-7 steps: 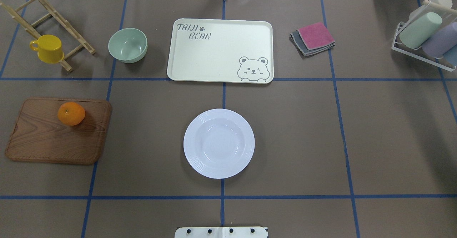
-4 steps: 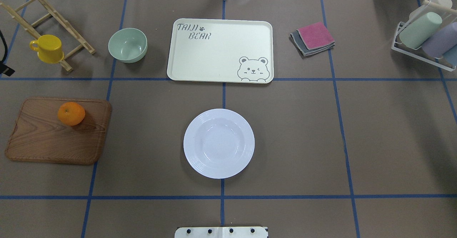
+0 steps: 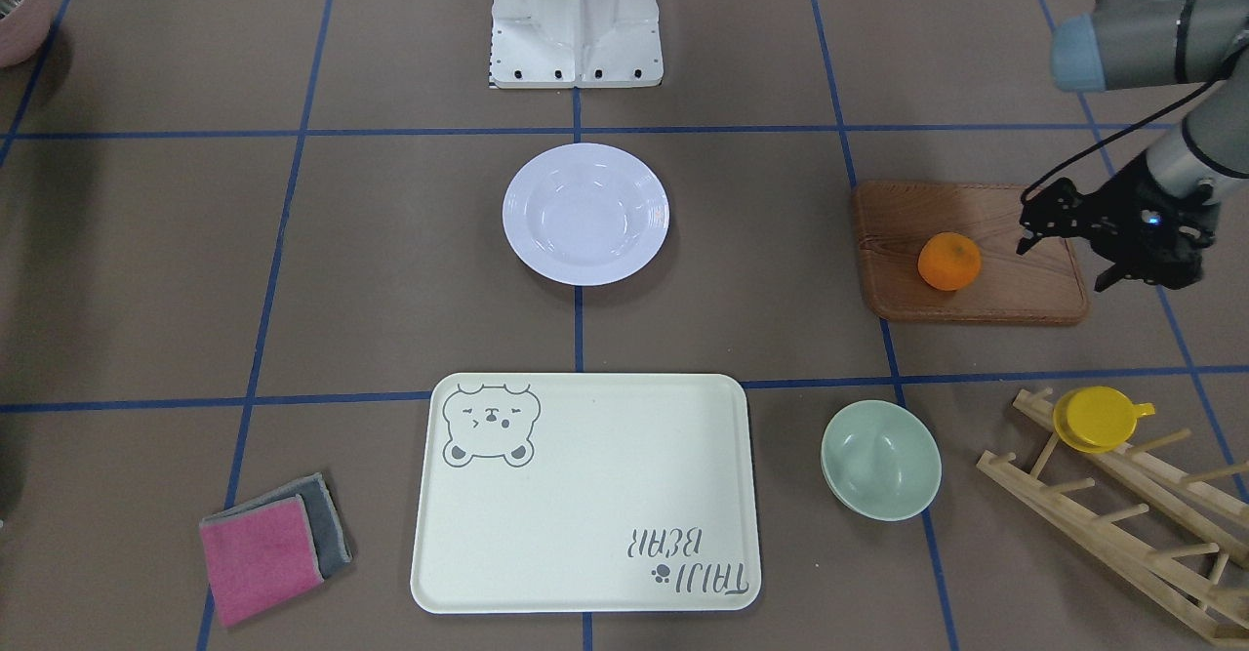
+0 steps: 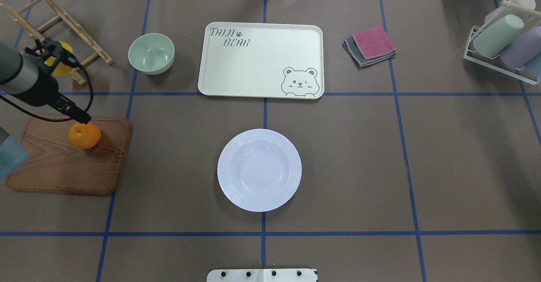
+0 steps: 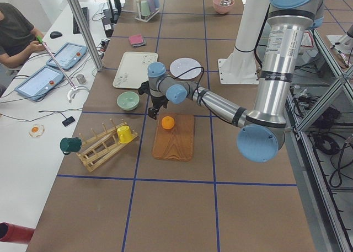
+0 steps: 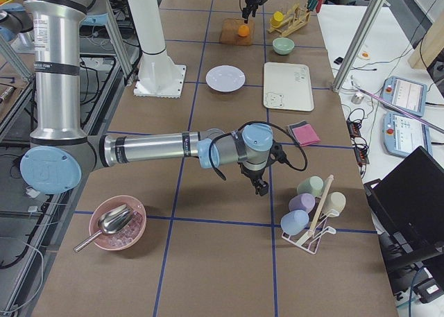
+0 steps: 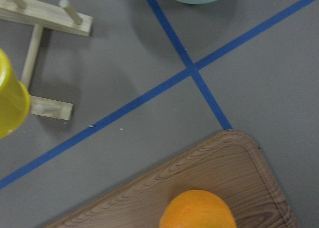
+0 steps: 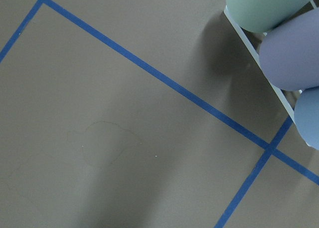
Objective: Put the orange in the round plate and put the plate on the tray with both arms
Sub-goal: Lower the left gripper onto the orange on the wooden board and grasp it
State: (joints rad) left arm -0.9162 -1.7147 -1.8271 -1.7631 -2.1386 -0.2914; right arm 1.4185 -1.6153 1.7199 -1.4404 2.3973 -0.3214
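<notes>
The orange (image 4: 84, 135) rests on the far part of a brown wooden board (image 4: 63, 168) at the table's left. It also fills the bottom edge of the left wrist view as the orange (image 7: 197, 210). My left gripper (image 3: 1066, 259) hovers just beyond the orange (image 3: 948, 261), open and holding nothing. The white round plate (image 4: 224, 170) lies empty at the table's middle. Behind it sits the cream tray (image 4: 253, 62), also empty. My right gripper (image 6: 260, 186) hangs over bare table near the cup rack; it is open.
A pale green bowl (image 4: 151, 53) stands left of the tray. A yellow cup (image 3: 1098, 417) hangs on a wooden rack (image 3: 1122, 505). Folded cloths (image 4: 371, 45) lie right of the tray. A cup rack (image 4: 503, 41) stands far right. A person (image 5: 16, 31) sits beyond the table.
My left arm has come in from the left edge of the overhead view and now reaches over the board's far side beside the orange. The objects have not moved.
</notes>
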